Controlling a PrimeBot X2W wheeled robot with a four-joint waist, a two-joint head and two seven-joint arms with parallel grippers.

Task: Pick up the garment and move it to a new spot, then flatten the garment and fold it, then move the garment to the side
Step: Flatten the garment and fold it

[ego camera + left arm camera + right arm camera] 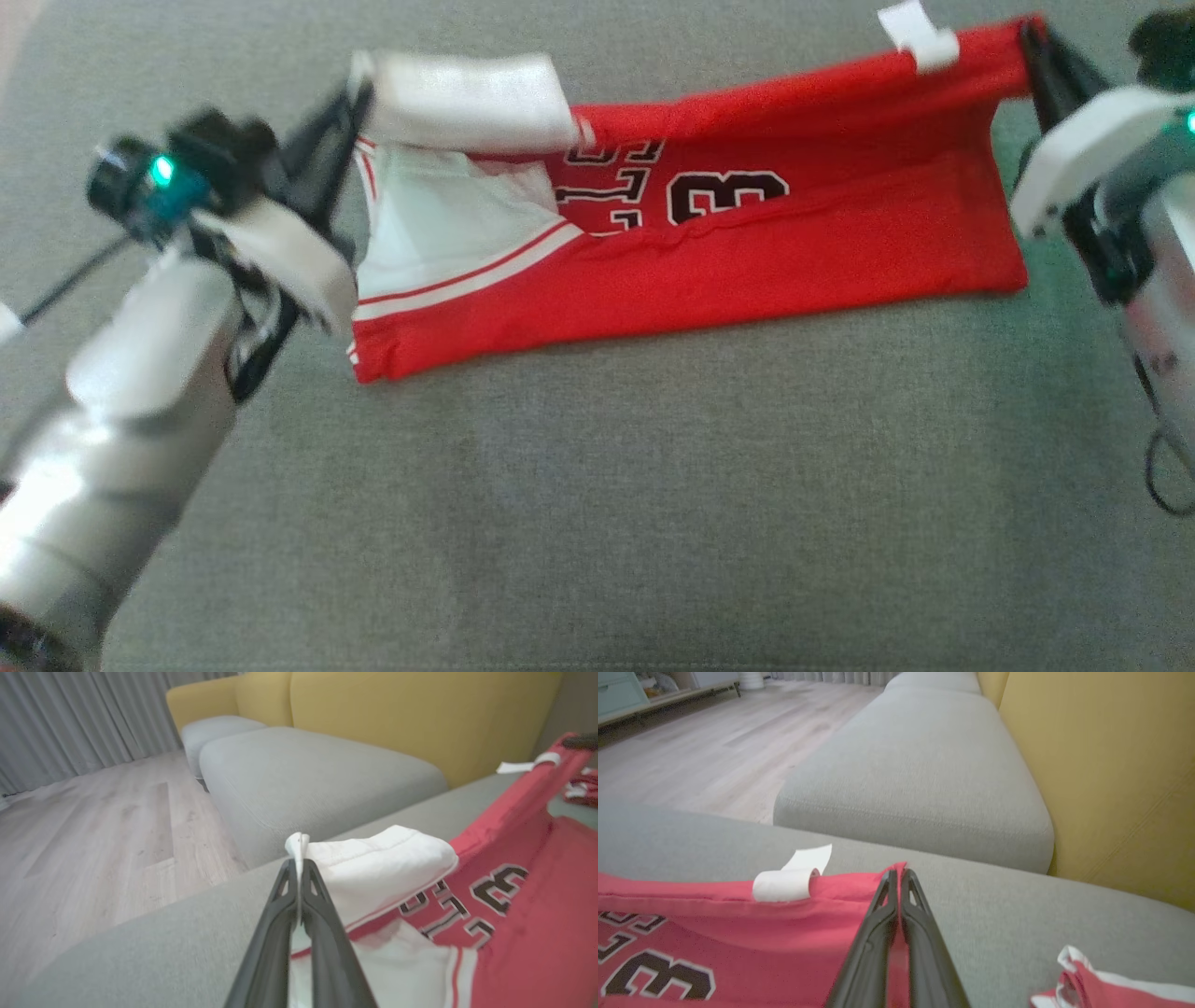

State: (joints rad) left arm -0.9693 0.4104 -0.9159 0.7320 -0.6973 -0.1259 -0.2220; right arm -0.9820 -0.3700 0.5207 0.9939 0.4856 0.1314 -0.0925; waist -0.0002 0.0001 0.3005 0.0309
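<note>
Grey cushion (597,504) is lying beneath the red garment (766,261), which is stretching between the left claw (297,861), clamping its white edge, and the right claw (897,873), pinching its red corner.

The garment's (747,252) black lettering (644,191) slips under its white fold (467,98) — unreadable; left arm (140,392) blurred; another red cloth (1106,984), on the right — cut off.
</note>
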